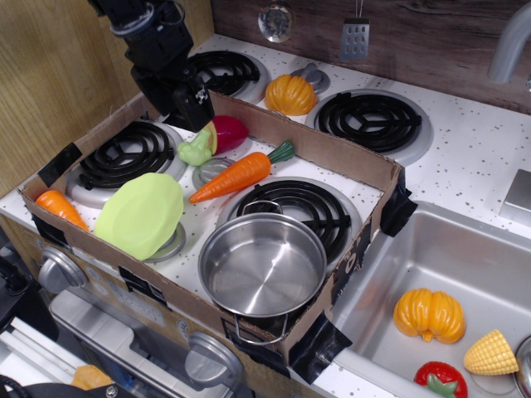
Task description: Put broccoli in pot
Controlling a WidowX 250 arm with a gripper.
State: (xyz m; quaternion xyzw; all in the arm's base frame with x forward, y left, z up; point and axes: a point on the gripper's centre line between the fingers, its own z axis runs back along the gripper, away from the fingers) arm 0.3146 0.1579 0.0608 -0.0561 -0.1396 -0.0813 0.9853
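Observation:
The broccoli [197,149] is a small light-green floret lying on the stove top inside the cardboard box, next to a red-purple vegetable [228,133]. The steel pot [262,265] stands empty at the box's front, on the front right burner. My black gripper [192,114] hangs at the back left of the box, just above and behind the broccoli, not touching it. Its fingers are dark against the arm and I cannot tell how they stand.
A cardboard box wall [307,145] surrounds the stove. Inside lie a big carrot [236,176], a lime-green plate [141,214] and a small carrot [56,207]. An orange pumpkin [290,94] sits behind the box. The sink [465,257] at right holds toy vegetables.

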